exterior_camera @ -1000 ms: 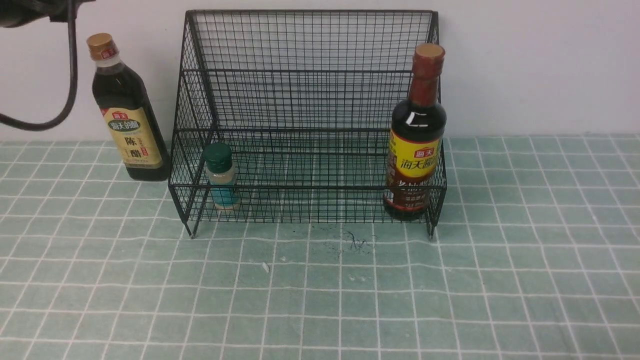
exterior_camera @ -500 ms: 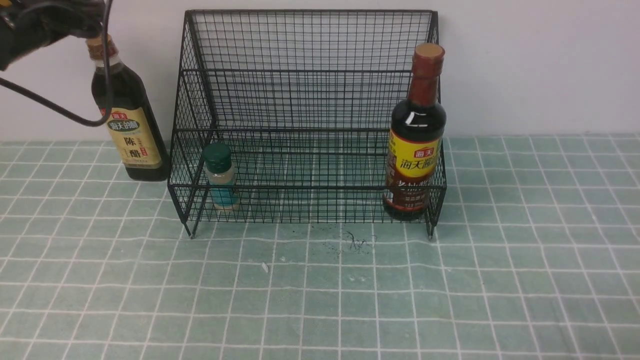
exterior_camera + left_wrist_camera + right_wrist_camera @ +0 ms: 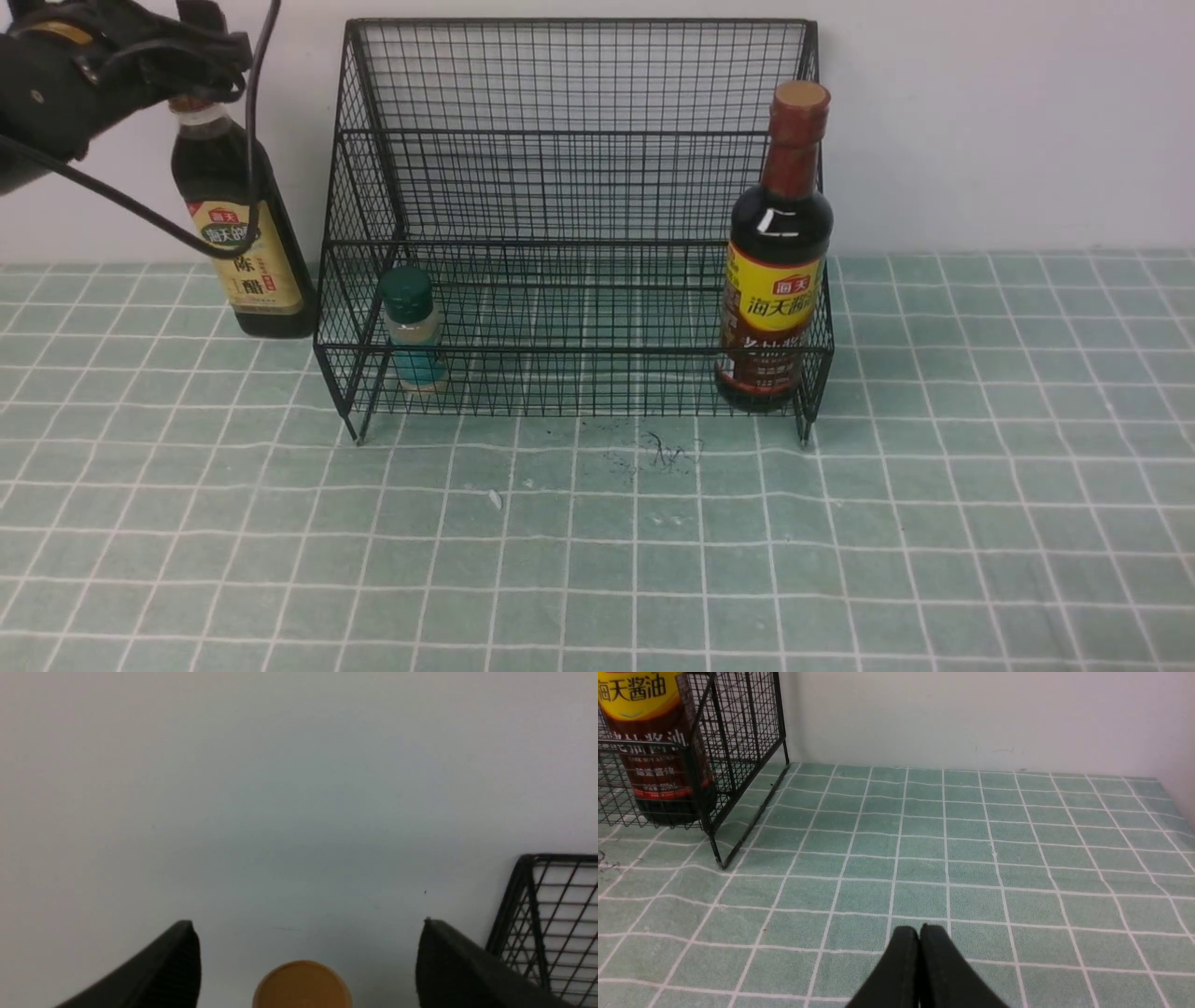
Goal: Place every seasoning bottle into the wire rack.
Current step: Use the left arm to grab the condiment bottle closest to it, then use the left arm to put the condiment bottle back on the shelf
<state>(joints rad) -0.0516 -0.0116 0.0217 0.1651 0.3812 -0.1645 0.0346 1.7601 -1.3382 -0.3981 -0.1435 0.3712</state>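
Since the shaker (image 3: 412, 329) and the yellow-label bottle (image 3: 775, 261) already stand in the lowest tier of the rack (image 3: 579, 350), the step in hand looks to be the pickup of bottle 3, the cream-label bottle (image 3: 245, 252). It stands upright on the tabletop (image 3: 1017, 858), outside the rack and just beside its left side. The left hand (image 3: 308, 924) is at that bottle's top with its jaws spread wide, 1 finger on each side of the tan cap (image 3: 302, 985) and neither touching it, so it grips nothing. The right hand (image 3: 920, 933) is closed and empty, low over the tabletop off to the rack's right. The next move calls for bringing the left hand down around the neck and closing on it squarely. It would then lift the bottle high enough to clear the rack's sloped side and set it in the free middle of a tier, clear of the other 2.
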